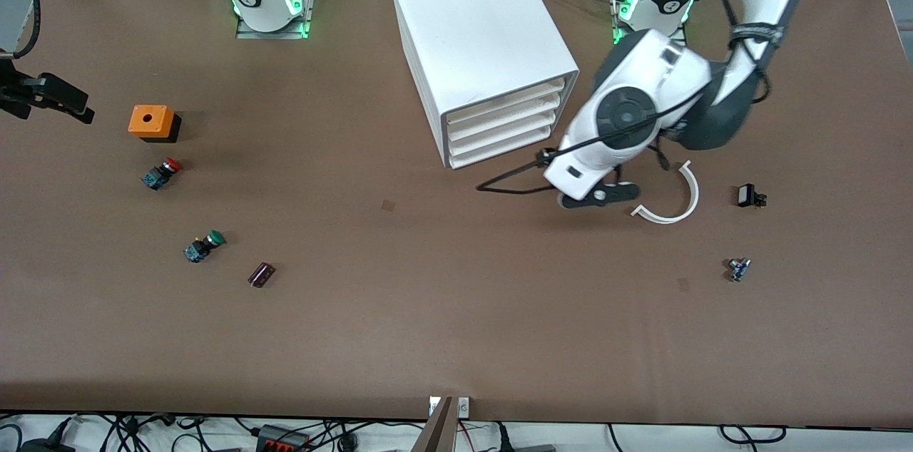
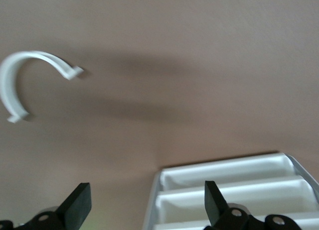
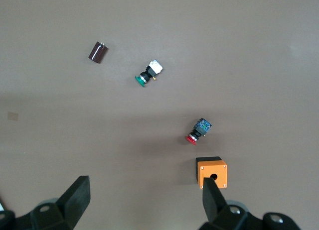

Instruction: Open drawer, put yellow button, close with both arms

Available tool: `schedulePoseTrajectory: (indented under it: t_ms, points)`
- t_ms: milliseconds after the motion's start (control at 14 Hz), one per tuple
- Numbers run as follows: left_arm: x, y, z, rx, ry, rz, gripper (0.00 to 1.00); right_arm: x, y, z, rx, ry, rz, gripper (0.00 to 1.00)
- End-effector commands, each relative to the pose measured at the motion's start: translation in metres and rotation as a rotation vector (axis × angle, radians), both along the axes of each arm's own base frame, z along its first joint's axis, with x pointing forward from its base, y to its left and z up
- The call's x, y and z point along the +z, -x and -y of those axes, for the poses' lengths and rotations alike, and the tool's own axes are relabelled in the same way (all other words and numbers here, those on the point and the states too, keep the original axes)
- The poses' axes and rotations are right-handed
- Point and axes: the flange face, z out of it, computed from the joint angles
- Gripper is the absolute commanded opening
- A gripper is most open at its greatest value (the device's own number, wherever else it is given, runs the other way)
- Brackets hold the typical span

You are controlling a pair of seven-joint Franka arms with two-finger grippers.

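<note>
Beside the drawer fronts, left claw fingers apart, empty.

The arms are glossy white with dark grey joints, black cables, black fingers and green-lit bases.

No readable text, label, brand name or number can be made out on any object in the three views.
</note>
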Motion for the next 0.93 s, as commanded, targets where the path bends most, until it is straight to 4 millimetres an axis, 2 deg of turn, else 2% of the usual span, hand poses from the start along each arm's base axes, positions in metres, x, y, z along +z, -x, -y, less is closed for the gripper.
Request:
schedulePoseTrajectory:
  t_ms: [0,143,214,357,571,643,786,857]
  points:
    - [0.051,-0.028,-0.063,-0.048,-0.020,0.028,1.00,0.004,0.002,0.002,0.018,0.006,0.010,1.00]
    - [0.072,-0.049,-0.121,-0.109,0.021,0.047,1.00,0.006,0.002,0.002,0.018,0.006,0.015,1.00]
    - [0.083,-0.052,-0.153,-0.152,0.034,0.045,1.00,0.006,0.002,0.002,0.018,0.006,0.015,1.00]
    - [0.105,-0.053,-0.197,-0.250,0.062,0.065,1.00,0.007,0.002,0.000,0.021,0.006,0.016,1.00]
    - [0.167,-0.032,-0.244,-0.284,0.057,0.155,1.00,0.008,0.003,0.000,0.024,0.006,0.016,1.00]
    - [0.179,-0.023,-0.254,-0.297,0.085,0.166,1.00,0.010,0.003,0.000,0.021,0.007,0.021,1.00]
    - [0.177,0.003,-0.279,-0.345,0.158,0.151,1.00,0.008,0.003,-0.001,0.013,0.006,0.018,1.00]
    - [0.170,0.014,-0.278,-0.339,0.182,0.161,1.00,0.008,0.003,-0.002,0.012,0.006,0.018,1.00]
